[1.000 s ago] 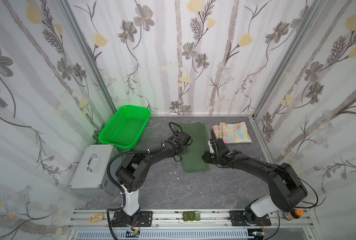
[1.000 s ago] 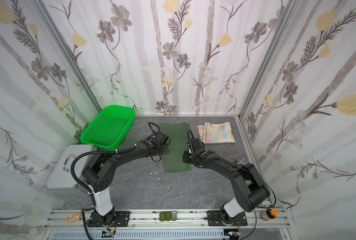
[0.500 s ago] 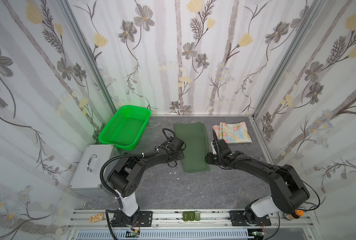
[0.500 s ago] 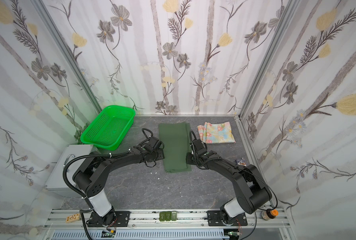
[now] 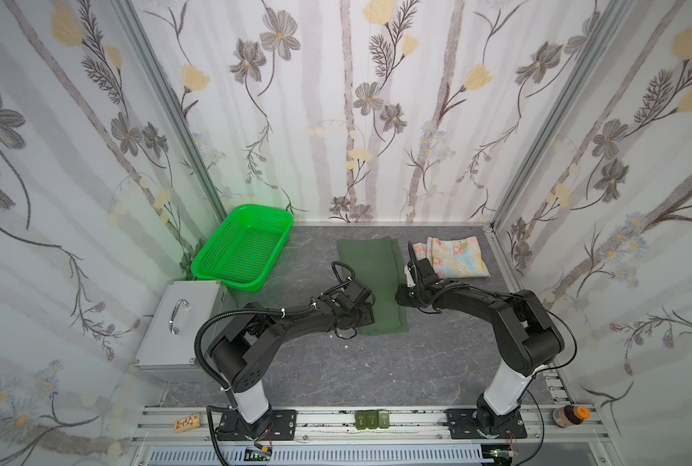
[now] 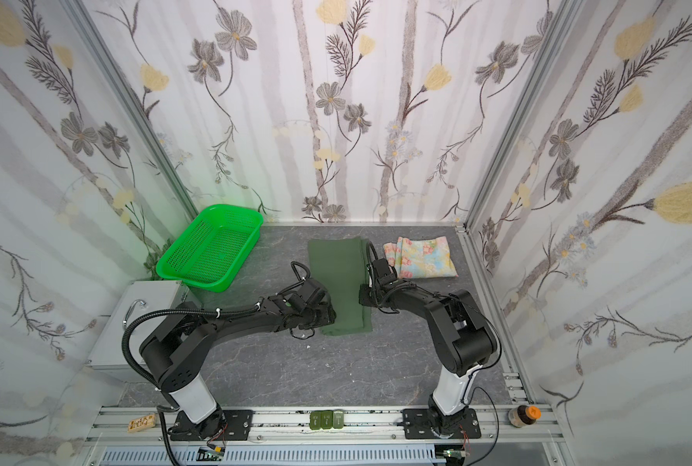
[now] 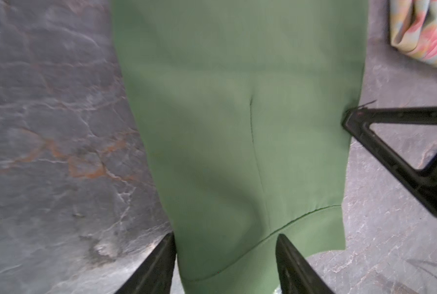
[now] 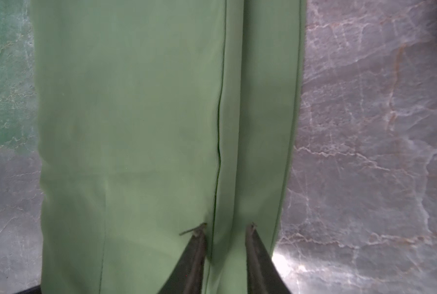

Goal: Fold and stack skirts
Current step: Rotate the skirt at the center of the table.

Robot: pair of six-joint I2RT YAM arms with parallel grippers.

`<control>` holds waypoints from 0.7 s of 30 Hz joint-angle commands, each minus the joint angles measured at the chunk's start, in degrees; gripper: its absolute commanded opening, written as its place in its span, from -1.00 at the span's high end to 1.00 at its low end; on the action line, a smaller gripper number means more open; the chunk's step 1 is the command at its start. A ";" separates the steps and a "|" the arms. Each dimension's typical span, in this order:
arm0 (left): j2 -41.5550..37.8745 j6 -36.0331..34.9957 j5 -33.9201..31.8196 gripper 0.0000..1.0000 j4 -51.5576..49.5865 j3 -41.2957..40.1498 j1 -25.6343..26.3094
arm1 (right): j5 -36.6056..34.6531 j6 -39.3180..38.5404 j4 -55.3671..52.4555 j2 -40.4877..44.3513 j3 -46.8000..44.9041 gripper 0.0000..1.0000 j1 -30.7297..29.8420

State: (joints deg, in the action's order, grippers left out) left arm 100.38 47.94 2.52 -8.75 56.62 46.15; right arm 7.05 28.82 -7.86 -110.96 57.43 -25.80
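Note:
The dark green skirt (image 5: 370, 274) (image 6: 340, 274) lies folded into a long strip mid-table. The floral skirt (image 5: 453, 258) (image 6: 421, 258) sits folded at the back right, apart from it. My left gripper (image 5: 366, 318) (image 7: 225, 235) is open, its jaws astride the strip's near left corner by the waistband seam. At the strip's right edge my right gripper (image 5: 401, 296) (image 8: 225, 226) is closing on a raised fold of green skirt (image 8: 136, 127). In the left wrist view one of the right gripper's fingers (image 7: 360, 122) touches that edge of the green skirt (image 7: 237, 127), with the floral skirt (image 7: 423, 33) off in a corner.
A bright green mesh basket (image 5: 235, 282) stands at the back left, behind a metal box with a handle (image 5: 179, 322). A small bottle (image 5: 570, 415) sits on the front rail at the right. Flowered walls close in three sides of the grey stone-patterned table (image 5: 356, 363).
My left gripper has slid along the strip's left side toward the front, down to its near corner. The right gripper stayed at the right edge; its jaws are closing on the cloth.

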 commanded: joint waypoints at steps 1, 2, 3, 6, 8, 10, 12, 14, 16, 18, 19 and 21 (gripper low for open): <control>1.29 2.52 -1.88 -0.15 0.77 0.01 -0.01 | -0.95 -0.52 1.88 -0.75 -0.01 0.78 -0.03; 1.46 2.46 -2.28 -0.12 0.76 -0.36 -0.23 | -0.79 -0.29 1.92 -0.69 -0.52 0.80 -0.08; 1.63 2.72 -2.51 -0.06 0.76 -0.98 -0.66 | -0.47 0.04 2.18 -0.59 -1.30 0.84 -0.12; 1.02 2.96 -2.92 0.08 0.75 -2.96 -2.68 | 0.54 2.32 2.93 0.92 -4.29 0.93 -0.68; 0.03 2.36 -3.96 0.11 0.67 -3.98 -4.26 | 1.00 3.72 3.26 1.86 -6.15 0.93 -1.75; -1.21 1.53 -3.98 0.13 0.67 -4.79 -6.34 | 1.05 5.15 2.11 2.68 -7.05 0.95 -3.35; -2.14 0.22 -4.29 0.14 0.49 -5.03 -8.25 | 1.24 7.00 1.13 3.64 -7.50 0.95 -5.59; -2.73 -0.99 -3.89 0.14 0.49 -5.17 -10.15 | 0.93 8.86 0.08 4.58 -7.27 0.94 -8.23; -2.59 -3.22 -4.05 0.13 0.36 -4.79 -11.86 | 1.31 10.59 -1.39 5.02 -5.94 0.94 -10.82; -2.37 -5.21 -4.60 0.12 0.08 -4.26 -13.79 | 1.82 12.29 -2.34 5.26 -4.68 0.94 -12.49; -2.53 -5.68 -5.45 0.11 -0.12 -4.00 -14.82 | 2.44 13.27 -2.07 5.39 -4.29 0.93 -13.25; -3.57 -5.93 -5.15 0.10 -0.30 -3.59 -17.15 | 4.52 15.29 -0.16 5.25 -3.62 0.78 -14.31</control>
State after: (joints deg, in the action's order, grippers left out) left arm 97.97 44.56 -0.78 -8.40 52.18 30.85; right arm 8.88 39.86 -9.58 -105.93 52.77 -39.22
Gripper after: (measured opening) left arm 0.448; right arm 0.061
